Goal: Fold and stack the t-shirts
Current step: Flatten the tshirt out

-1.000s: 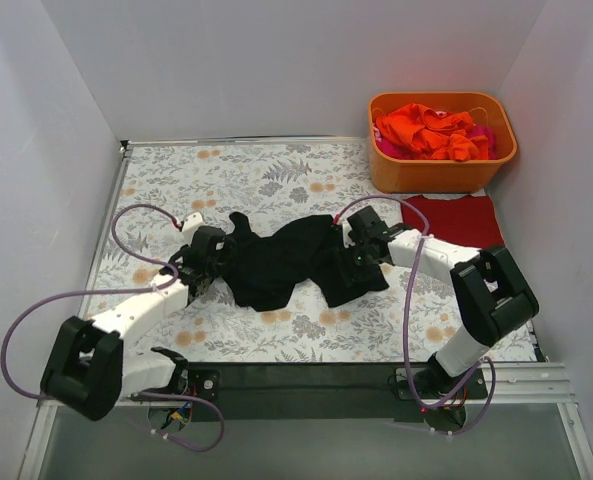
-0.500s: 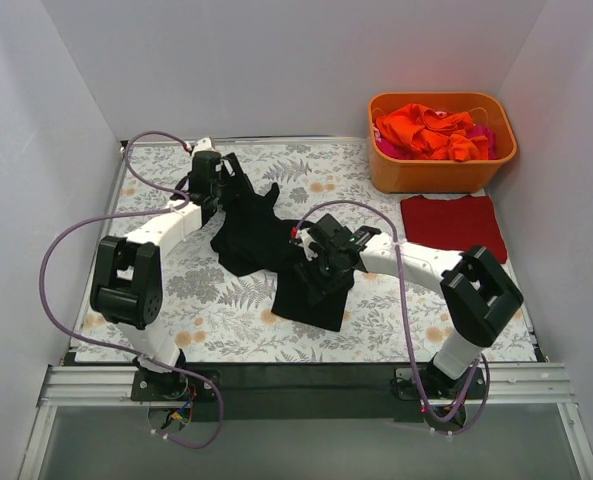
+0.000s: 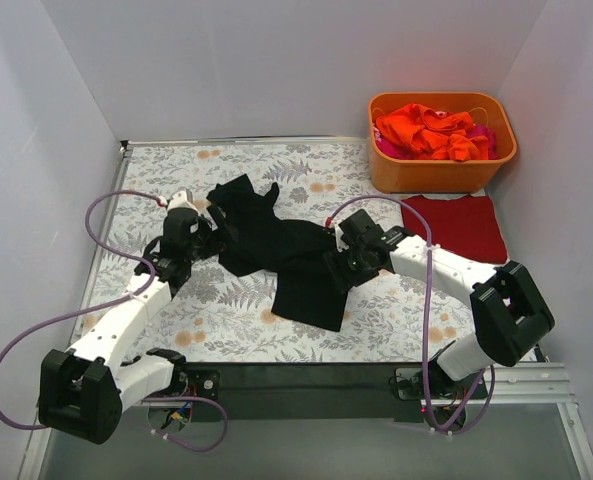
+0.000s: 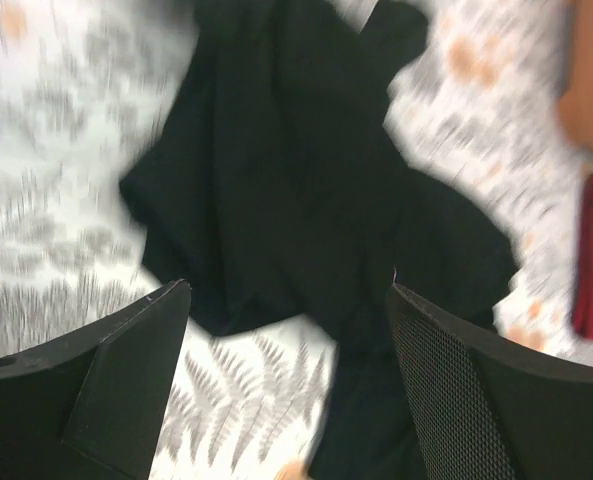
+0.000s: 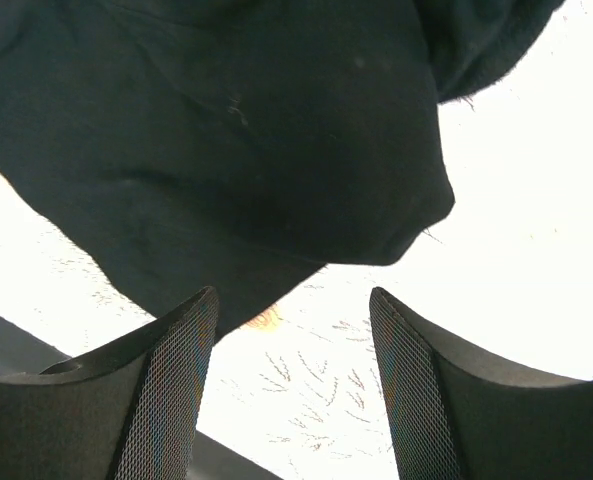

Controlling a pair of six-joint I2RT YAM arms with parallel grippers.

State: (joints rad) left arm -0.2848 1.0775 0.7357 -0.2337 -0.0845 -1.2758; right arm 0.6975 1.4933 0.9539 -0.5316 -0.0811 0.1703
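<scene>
Flattening the black t-shirt (image 3: 276,250) comes first: it lies bunched on the tablecloth (image 3: 176,180) between both arms. The left gripper (image 3: 208,238) and right gripper (image 3: 338,268) hover with fingers spread, holding nothing. Each should pinch an outer edge and draw apart until the cloth lies flat.

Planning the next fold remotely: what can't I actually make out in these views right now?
- Left wrist: motion blur smears the black t-shirt; its creases and hems are unreadable.
- Right wrist: glare washes out the tablecloth; the shirt runs off the top edge.
- Top: the bunched shirts fill the tub; count unclear.
- Top: the right arm covers the dark red t-shirt's near edge.
</scene>
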